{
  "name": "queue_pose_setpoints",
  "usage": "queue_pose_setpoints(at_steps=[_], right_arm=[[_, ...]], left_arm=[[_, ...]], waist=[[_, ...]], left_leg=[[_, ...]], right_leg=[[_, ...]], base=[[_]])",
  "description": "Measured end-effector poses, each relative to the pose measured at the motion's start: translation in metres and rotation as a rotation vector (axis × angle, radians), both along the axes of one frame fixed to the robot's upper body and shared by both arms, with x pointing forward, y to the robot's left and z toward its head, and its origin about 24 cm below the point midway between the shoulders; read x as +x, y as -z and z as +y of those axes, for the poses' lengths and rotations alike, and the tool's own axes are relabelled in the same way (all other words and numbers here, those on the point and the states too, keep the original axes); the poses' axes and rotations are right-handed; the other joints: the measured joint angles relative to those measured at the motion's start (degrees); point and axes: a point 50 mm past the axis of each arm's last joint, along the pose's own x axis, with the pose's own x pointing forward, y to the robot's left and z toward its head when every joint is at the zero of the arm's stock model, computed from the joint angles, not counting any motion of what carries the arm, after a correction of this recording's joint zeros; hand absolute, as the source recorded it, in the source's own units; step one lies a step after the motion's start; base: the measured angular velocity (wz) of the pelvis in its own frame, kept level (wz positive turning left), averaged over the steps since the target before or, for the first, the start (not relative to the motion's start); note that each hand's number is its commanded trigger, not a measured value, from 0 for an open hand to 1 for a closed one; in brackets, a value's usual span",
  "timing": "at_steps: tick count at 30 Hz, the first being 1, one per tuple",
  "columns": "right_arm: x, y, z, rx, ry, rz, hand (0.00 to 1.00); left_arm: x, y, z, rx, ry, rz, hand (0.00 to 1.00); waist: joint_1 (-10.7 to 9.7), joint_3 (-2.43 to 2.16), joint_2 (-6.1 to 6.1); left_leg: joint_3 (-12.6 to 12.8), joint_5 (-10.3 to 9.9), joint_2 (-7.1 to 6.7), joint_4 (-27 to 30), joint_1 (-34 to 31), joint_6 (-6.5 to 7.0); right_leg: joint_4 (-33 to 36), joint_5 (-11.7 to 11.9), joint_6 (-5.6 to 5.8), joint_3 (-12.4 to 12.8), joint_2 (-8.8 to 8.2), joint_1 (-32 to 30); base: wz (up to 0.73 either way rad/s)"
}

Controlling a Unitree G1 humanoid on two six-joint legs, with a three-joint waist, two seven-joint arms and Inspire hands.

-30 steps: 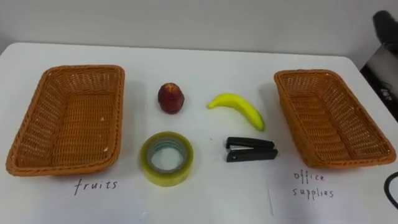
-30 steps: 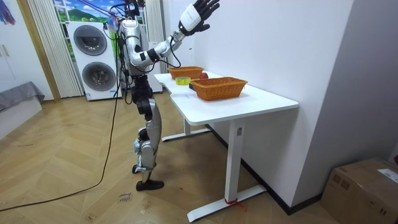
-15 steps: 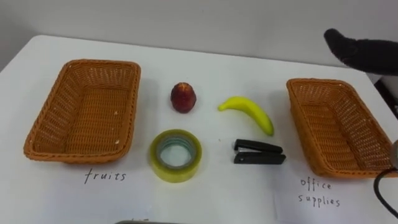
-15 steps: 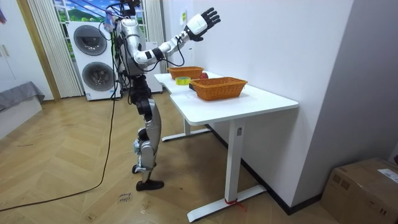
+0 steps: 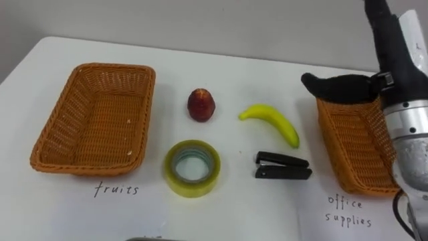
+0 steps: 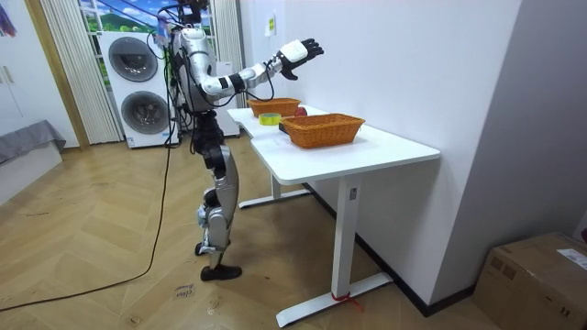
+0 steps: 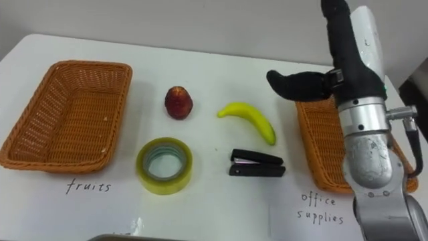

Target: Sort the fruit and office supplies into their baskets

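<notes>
Robot hand on the right (image 7: 351,67) hangs in the air above the desk (image 5: 234,214), thumb spread wide, fingers straight and nothing in its grasp. None of the sorting is done. The left basket (image 5: 93,120) is empty. To its right, the red fruit (image 5: 201,105) lies on the far side and the roll of tape (image 5: 192,187) on the near side. Next come the banana (image 5: 273,122) and, nearer the robot, the black stapler (image 5: 283,167), both just left of the right basket (image 5: 351,144).

The step looks like a reach down for a first pick, and the stapler seems the sensible choice since it lies closest to this hand and to the office basket. The hand should come down from straight above with thumb and fingers across the stapler's narrow sides. It should stay on the near side so the thumb does not nudge the banana, which lies close but apart. The stapler must be lifted clear of the wicker rim before it is carried over.

In the eye views the fingertips run off the top edge, so their spread is read from the room view. The forearm covers the right basket's right part, so I cannot tell whether anything lies there. Whether the red fruit is an apple or a peach is hard to say.
</notes>
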Motion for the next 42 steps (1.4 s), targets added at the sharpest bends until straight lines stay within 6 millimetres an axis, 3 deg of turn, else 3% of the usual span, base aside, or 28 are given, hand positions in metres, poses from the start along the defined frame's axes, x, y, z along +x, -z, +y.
queue_pose_setpoints(at_steps=[2,5,12,20,31,42], right_arm=[[0.002,0.008,0.002,-0.031,-0.012,0.051,0.0],[0.003,0.017,0.009,-0.073,-0.046,0.132,0.0],[0.001,0.031,0.016,-0.107,-0.126,0.264,0.0],[0.002,0.059,0.009,-0.127,-0.171,0.463,0.0],[-0.006,0.084,0.002,-0.126,-0.191,0.619,0.0],[-0.013,0.1,-0.001,-0.142,-0.206,0.721,0.0]], left_arm=[[0.001,0.001,-0.001,-0.006,0.009,0.006,0.0],[-0.001,0.001,-0.001,-0.005,0.005,0.022,0.0],[0.0,0.0,0.0,-0.003,0.058,0.043,0.0],[0.002,0.001,-0.001,-0.018,0.078,0.05,0.0],[0.019,0.0,-0.001,-0.037,0.097,0.015,0.0],[0.018,0.0,-0.002,-0.051,0.099,0.023,0.0]], waist=[[0.3,-0.51,0.13],[0.6,-0.67,0.02],[0.7,-0.54,-0.11],[0.7,-0.17,-0.85],[2.0,0.12,-0.28],[2.2,-0.12,-0.01]], left_leg=[[0.0,0.0,-0.01,0.0,0.0,-0.01],[-0.1,0.0,-0.02,0.1,0.3,-0.04],[0.0,0.0,-0.04,0.1,1.0,-0.03],[-0.2,0.0,0.0,0.1,0.8,-0.03],[-0.2,0.0,0.01,0.1,0.9,-0.03],[-0.2,0.0,0.01,0.3,0.8,-0.03]], right_leg=[[-0.1,0.0,-0.03,0.0,0.01,0.1],[-0.2,0.0,-0.05,-0.1,0.0,0.5],[-0.2,0.0,-0.04,-0.1,-0.02,1.4],[-0.2,0.1,-0.11,-0.1,0.05,1.1],[-0.3,0.1,-0.09,-0.1,0.05,1.1],[-0.2,0.1,-0.09,-0.2,0.02,1.1]], base=[[0.0],[0.0],[0.01],[0.0],[0.0],[0.0]])
